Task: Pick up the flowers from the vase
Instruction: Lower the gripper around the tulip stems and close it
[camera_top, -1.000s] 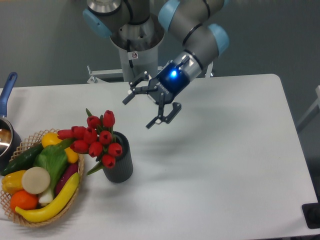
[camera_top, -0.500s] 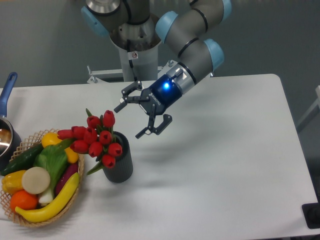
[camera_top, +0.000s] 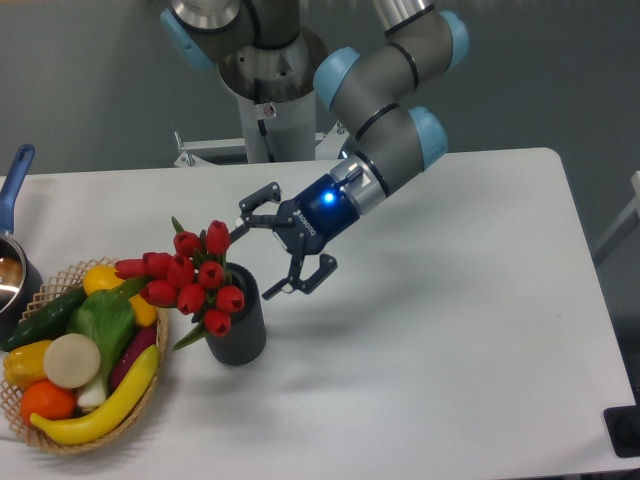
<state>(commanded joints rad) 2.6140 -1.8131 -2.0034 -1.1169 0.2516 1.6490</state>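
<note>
Camera view — claw (camera_top: 252, 262) spread wide, just right of flowers (camera_top: 190, 277) in vase (camera_top: 240, 332).

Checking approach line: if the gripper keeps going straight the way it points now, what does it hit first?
Most likely the flowers. The gripper is open and points left and slightly down, with the red buds between its fingertips' line and the vase rim just below. Depth is unclear from this single view, so it might pass in front or behind.
</note>
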